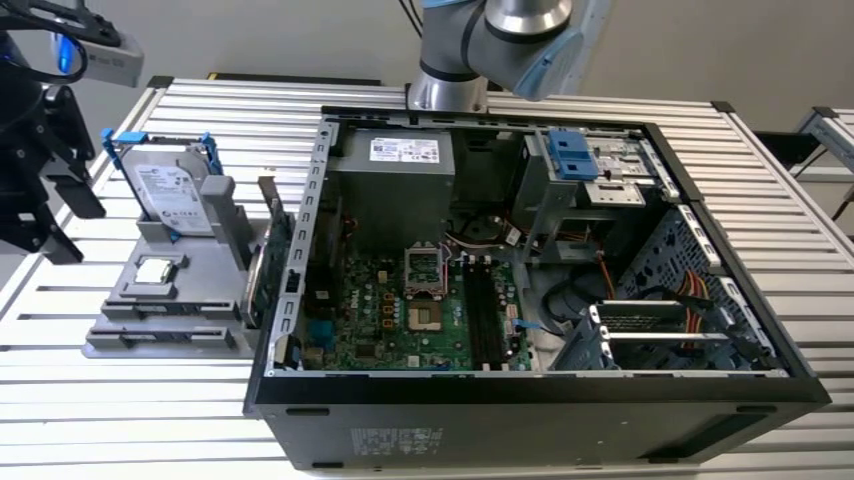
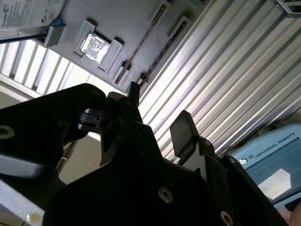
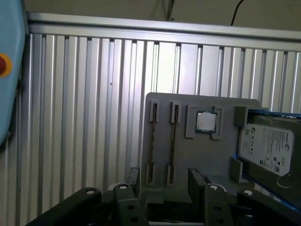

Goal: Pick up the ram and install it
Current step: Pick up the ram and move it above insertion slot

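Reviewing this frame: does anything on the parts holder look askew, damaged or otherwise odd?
Nothing stands out. On the gray holder, the ram sticks sit straight in their slots, the processor lies flat in its recess, and the hard drive stands in its cradle. The end effector is open and empty.

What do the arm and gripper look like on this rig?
The arm has silver-grey round tubular links with light blue joint caps, and it stands on a silver cylindrical base. The gripper is matte black and two-fingered, with angular linkage arms and visible screw heads. Its fingers end in flat rectangular black pads.
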`<state>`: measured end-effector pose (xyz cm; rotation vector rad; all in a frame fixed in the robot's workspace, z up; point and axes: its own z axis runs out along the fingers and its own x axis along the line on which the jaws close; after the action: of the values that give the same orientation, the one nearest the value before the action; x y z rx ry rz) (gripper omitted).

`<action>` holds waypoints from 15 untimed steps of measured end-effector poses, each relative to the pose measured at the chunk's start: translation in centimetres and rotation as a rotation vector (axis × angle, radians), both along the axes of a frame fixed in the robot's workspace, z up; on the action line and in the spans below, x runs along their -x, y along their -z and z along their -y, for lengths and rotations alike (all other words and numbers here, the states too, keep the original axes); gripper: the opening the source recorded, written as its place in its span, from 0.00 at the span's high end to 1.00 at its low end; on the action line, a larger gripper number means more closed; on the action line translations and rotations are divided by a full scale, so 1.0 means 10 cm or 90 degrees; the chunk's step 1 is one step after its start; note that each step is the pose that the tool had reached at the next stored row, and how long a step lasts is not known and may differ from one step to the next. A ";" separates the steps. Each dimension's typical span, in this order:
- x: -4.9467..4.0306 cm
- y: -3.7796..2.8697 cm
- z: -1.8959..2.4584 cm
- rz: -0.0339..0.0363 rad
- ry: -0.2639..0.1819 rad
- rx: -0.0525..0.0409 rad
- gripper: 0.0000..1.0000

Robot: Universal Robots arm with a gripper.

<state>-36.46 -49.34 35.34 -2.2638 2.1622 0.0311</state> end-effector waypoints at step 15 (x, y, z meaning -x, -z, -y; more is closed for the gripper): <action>0.000 0.100 -0.002 0.0000 0.002 0.0026 0.00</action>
<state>-36.46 -49.32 34.34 -2.2626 2.1678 0.0268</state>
